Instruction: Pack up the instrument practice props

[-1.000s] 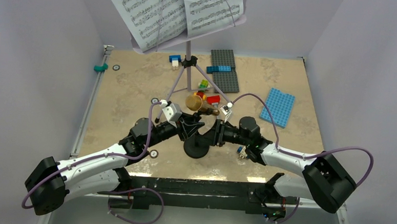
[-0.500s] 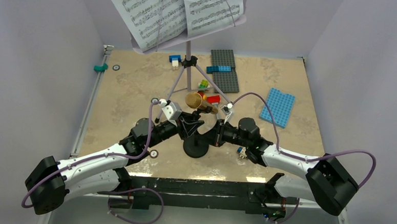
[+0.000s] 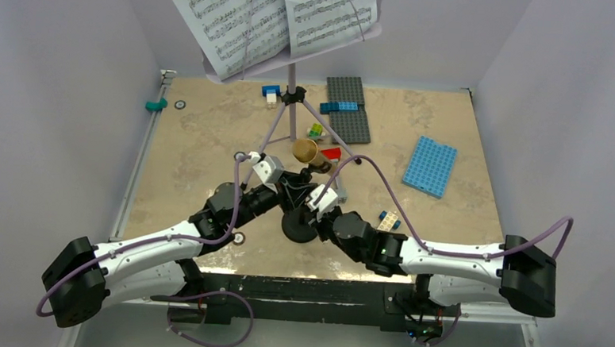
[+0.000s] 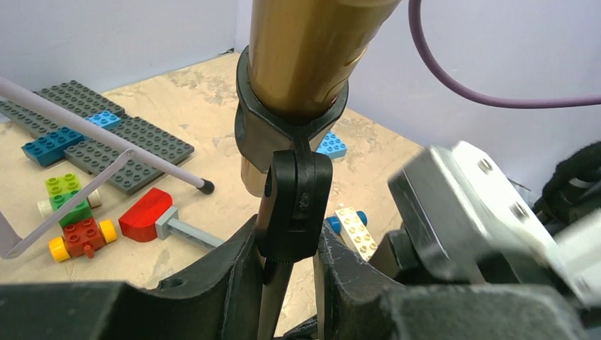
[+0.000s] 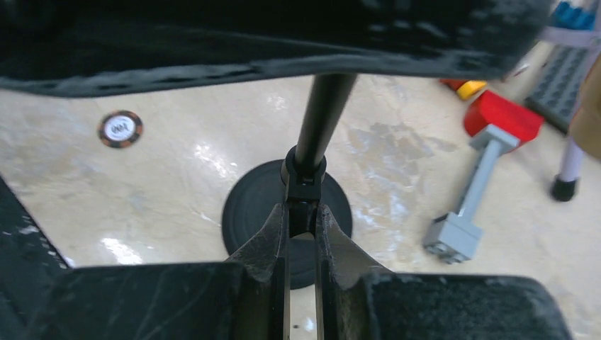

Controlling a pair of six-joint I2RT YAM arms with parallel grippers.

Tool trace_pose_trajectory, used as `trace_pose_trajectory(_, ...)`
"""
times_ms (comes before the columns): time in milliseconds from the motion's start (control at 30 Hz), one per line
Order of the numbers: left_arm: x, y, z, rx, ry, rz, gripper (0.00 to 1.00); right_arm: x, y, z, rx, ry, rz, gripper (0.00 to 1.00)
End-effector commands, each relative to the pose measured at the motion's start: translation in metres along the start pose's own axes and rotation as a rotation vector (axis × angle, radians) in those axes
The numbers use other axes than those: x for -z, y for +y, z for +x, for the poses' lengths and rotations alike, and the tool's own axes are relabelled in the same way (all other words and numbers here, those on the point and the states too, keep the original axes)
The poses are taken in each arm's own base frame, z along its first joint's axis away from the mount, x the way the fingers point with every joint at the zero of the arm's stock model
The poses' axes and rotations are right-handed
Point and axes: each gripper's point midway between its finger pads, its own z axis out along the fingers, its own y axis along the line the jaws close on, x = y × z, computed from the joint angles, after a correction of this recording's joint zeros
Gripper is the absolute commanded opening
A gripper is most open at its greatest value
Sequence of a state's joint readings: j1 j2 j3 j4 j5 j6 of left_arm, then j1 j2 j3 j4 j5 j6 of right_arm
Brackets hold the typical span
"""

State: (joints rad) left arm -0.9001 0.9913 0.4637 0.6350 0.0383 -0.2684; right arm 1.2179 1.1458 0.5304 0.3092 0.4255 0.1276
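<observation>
Top external: left pincer [image 3: 290,190] and right pincer [image 3: 310,214] are both holding the mic stand [image 3: 297,229] on the desk [image 3: 195,136].
Left wrist: the left pincer is gripping the stand's hinge beneath the gold-brown microphone [image 4: 312,57]. Right wrist: the right pincer is clamping the pole just above its round base.

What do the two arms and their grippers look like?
The left arm and right arm have white shells and bulky black joints. A purple cable loops along each. The left gripper and right gripper have matte black fingers. A small white camera box sits at each wrist.
</observation>
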Motion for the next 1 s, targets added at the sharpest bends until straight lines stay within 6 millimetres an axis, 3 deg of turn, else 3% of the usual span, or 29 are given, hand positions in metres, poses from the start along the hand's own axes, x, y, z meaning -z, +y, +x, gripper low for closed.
trace_pose_trajectory(0,0.009,0.012,0.05,0.019,0.168,-0.055,0.0,0.009,-0.021,-0.005,0.272,0.023,0.145,0.0)
trace_pose_trajectory(100,0.009,0.012,0.052,0.019,0.17,-0.053,0.0,0.012,-0.017,-0.002,0.263,0.037,0.129,0.0)
trace_pose_trajectory(133,0.009,0.011,0.052,0.02,0.17,-0.052,0.0,0.013,-0.013,-0.002,0.248,0.037,0.103,0.08)
trace_pose_trajectory(167,0.009,0.011,0.052,0.02,0.171,-0.048,0.0,0.016,-0.01,-0.004,0.222,0.031,0.081,0.28)
trace_pose_trajectory(267,0.009,0.01,0.049,0.006,0.168,-0.041,0.0,0.03,-0.004,-0.016,0.105,-0.002,0.032,0.75)
trace_pose_trajectory(300,0.01,0.01,0.048,0.0,0.168,-0.04,0.0,0.035,-0.004,-0.019,0.071,-0.012,0.02,0.84)
trace_pose_trajectory(400,0.011,0.009,0.043,-0.028,0.157,-0.029,0.0,0.05,-0.005,-0.025,-0.024,-0.03,-0.011,0.88)
trace_pose_trajectory(600,0.017,0.011,0.04,-0.14,0.172,-0.028,0.0,0.068,-0.011,-0.024,-0.175,-0.007,-0.046,0.87)
trace_pose_trajectory(733,0.021,0.014,0.047,-0.207,0.209,-0.059,0.0,0.074,-0.019,-0.026,-0.217,-0.013,-0.028,0.85)
trace_pose_trajectory(967,0.025,0.016,0.061,-0.165,0.234,-0.077,0.0,0.076,-0.024,-0.02,-0.236,-0.014,-0.015,0.84)
